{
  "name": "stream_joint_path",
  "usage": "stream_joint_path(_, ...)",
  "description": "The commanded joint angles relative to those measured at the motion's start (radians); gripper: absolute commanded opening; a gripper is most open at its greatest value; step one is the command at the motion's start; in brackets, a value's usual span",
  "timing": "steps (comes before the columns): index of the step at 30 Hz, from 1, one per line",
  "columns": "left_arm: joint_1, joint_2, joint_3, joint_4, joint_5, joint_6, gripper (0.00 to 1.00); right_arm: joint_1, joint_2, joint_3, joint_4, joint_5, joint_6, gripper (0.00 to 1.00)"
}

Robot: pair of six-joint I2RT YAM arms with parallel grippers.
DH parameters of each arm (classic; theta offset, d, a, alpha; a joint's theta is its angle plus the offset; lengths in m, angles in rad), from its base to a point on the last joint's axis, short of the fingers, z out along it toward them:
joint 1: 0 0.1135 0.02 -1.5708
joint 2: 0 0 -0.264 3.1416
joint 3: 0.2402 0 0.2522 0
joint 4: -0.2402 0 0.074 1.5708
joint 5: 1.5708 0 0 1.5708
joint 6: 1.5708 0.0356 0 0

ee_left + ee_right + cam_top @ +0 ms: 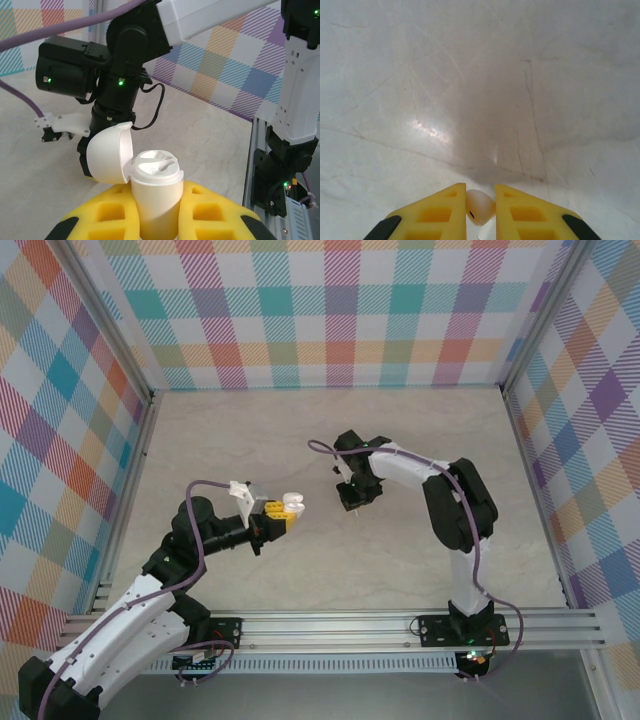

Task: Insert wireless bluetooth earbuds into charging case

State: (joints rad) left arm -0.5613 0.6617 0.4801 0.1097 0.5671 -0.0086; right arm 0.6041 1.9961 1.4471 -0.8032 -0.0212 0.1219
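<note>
A white charging case point(156, 172) stands upright between the yellow fingers of my left gripper point(157, 197), which is shut on its body. Its domed lid point(107, 152) is swung open to the left, and the two shaped hollows in its top hold nothing. From above, the case point(293, 504) sits at the tip of the left gripper point(278, 514), left of the table's middle. My right gripper point(352, 502) points down at the table a short way to the right of the case. In the right wrist view, the right gripper point(480, 195) is closing on a white earbud point(480, 210) just above the marbled tabletop point(480, 100).
Plaid walls point(330, 310) enclose the table on three sides. An aluminium rail point(400, 622) runs along the near edge. The right arm's black wrist point(120, 85) hangs close behind the open lid in the left wrist view.
</note>
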Motion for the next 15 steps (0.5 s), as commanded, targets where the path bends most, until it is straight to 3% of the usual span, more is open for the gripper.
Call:
stream_joint_path(1, -0.006, 0.008, -0.008, 0.074, 0.025, -0.011, 0.00, -0.023, -0.094, -0.014, 0.017, -0.055, 0.043, 0.18)
stream_joint_path(15, -0.007, 0.079, 0.011, 0.159, -0.003, -0.003, 0.00, -0.043, -0.384, -0.048, 0.046, -0.109, 0.137, 0.17)
